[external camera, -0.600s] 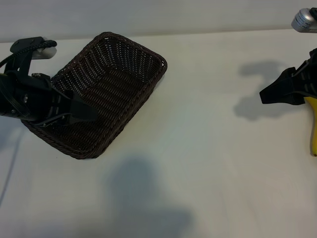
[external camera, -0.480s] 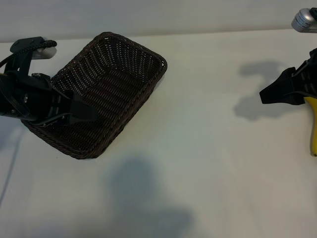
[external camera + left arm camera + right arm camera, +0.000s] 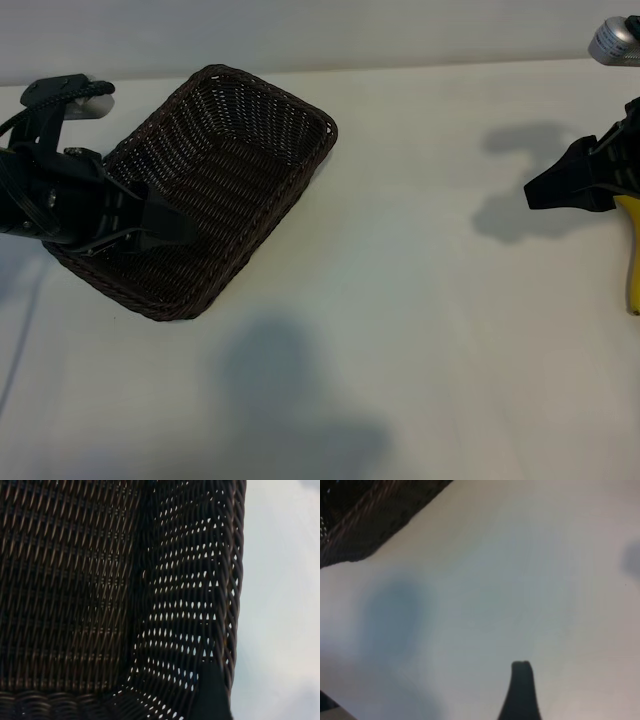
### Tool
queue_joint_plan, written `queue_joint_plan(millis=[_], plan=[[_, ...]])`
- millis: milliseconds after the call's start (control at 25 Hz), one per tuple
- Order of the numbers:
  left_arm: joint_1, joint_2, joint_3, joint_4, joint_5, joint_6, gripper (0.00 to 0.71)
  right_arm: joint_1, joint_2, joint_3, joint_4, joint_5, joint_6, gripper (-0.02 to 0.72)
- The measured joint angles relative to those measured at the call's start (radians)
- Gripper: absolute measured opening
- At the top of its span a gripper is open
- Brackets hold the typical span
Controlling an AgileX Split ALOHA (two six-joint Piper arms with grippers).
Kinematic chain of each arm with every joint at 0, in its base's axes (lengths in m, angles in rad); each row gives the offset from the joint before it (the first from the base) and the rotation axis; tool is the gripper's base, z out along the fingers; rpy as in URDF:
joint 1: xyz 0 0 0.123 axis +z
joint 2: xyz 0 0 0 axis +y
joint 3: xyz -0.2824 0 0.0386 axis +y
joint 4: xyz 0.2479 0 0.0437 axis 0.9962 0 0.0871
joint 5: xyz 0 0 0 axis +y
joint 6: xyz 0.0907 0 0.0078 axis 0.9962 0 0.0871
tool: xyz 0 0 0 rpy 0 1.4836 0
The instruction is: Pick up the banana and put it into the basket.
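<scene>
A yellow banana [image 3: 633, 262] lies at the desk's [image 3: 420, 300] right edge beside the right hand [image 3: 545, 192], fingers apart; the left hand [image 3: 175, 228], also apart, hovers over the basket [image 3: 250, 130] near the far left corner.

The dark brown woven wicker basket [image 3: 225, 170] sits empty at 10 o'clock, turned diagonally. The yellow banana [image 3: 633, 262] lies at 3 o'clock on the table's edge, partly hidden.

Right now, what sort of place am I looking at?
Likely a robot test bench: a plain white table, two black arms at its sides, and just a wicker basket and banana as props.
</scene>
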Motion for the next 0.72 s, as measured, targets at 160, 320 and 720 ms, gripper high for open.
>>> queue_joint_plan(millis=[160, 320, 720], plan=[[0.0, 0.0, 0.0, 0.0, 0.0, 0.0, 0.55, 0.0, 0.0, 0.0, 0.0, 0.0, 0.0, 0.586], [0.0, 0.0, 0.0, 0.0, 0.0, 0.0, 0.55, 0.0, 0.0, 0.0, 0.0, 0.0, 0.0, 0.586], [0.0, 0.0, 0.0, -0.002, -0.013, -0.001, 0.55, 0.0, 0.0, 0.0, 0.0, 0.0, 0.0, 0.586]])
